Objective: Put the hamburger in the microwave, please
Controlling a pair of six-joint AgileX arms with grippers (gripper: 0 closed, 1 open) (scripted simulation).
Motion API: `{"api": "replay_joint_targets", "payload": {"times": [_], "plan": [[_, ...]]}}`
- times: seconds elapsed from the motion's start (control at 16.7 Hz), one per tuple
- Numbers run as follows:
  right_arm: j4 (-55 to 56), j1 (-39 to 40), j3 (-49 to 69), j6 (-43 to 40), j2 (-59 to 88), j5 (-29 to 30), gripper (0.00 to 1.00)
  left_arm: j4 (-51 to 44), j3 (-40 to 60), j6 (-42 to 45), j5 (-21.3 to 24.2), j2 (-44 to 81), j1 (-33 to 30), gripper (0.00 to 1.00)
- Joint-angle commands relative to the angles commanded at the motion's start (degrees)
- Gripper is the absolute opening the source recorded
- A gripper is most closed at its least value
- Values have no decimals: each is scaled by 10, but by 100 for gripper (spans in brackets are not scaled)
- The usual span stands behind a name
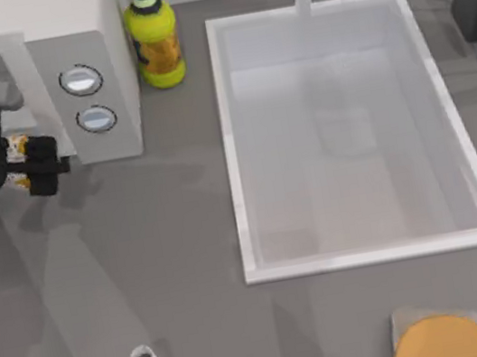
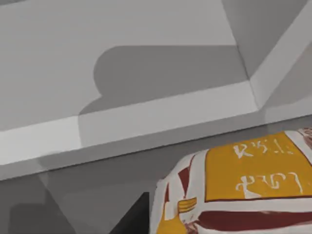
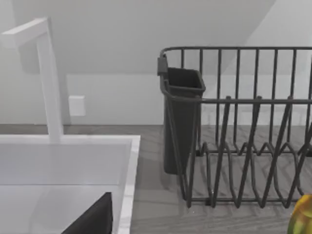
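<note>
The left hand (image 1: 35, 167) grips the hamburger (image 1: 17, 148) just outside the microwave (image 1: 74, 41) cavity mouth, so pickup looks done and only insertion and release remain.

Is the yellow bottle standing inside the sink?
No, in the top view the bottle stands on the counter between the microwave and the sink.

Top view looks down at a slant on the grey bench (image 1: 167, 245). Left wrist view sits very close, facing the light grey boxy microwave (image 2: 146, 117) cavity, which the top view also covers (image 1: 96, 37). Right wrist view looks low across the white rectangular sink basin (image 3: 68, 165) toward the black wire dish rack (image 3: 243, 146); the top view shares that sink (image 1: 350, 132).
</note>
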Motion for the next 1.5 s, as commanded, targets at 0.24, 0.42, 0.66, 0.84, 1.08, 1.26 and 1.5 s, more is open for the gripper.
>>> {"api": "replay_joint_targets", "payload": {"times": [0.24,0.42,0.66,0.84,1.08,1.26,1.5], "plan": [[0,0,0,0,0,0,100,240,-17,-25,21,67,53,0],[0,0,0,0,0,0,100,370,-32,-39,32,107,86,0],[0,0,0,0,0,0,100,461,-49,-47,39,138,114,0],[0,0,0,0,0,0,100,469,-51,-48,39,141,116,0],[0,0,0,0,0,0,100,467,-48,-46,39,141,113,0],[0,0,0,0,0,0,100,449,-8,-48,36,173,110,0],[0,0,0,0,0,0,100,397,129,-53,28,253,100,0]]}}
